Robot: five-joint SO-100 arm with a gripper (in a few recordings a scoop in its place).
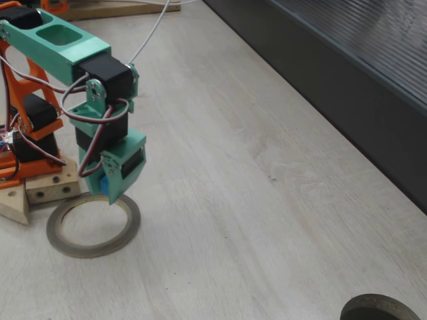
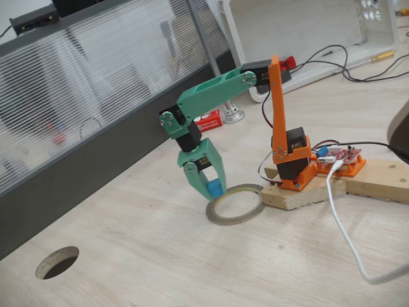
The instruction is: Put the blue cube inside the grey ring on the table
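We see the green tool (image 1: 112,190) pointing straight down over the grey ring (image 1: 93,225), its fingers clamped on the blue cube (image 1: 105,185). In a fixed view the cube shows as a bright blue patch between the green fingers, and the fingertips sit just above the ring's far rim, close to the arm's base. In the other fixed view the tool (image 2: 211,188) comes down at the ring's (image 2: 236,204) left rim, and the blue cube (image 2: 215,188) hangs low between the fingers, just over or right at the band of the ring; we cannot tell whether it touches the table (image 1: 267,200) yet.

The ring lies flat on the pale wood-grain table, just beside the wooden block (image 2: 300,192) that carries the orange base of the arm (image 2: 291,163). Its opening shows bare table. The green upper arm (image 2: 211,96) reaches out from the orange post and bends down at the wrist.

Along the table's far edge runs a dark grey ribbed panel (image 1: 373,60). A round hole (image 2: 57,262) is cut in the table well apart from the ring, toward the near left corner in that view. A white cable (image 2: 348,243) trails across the table from the base.
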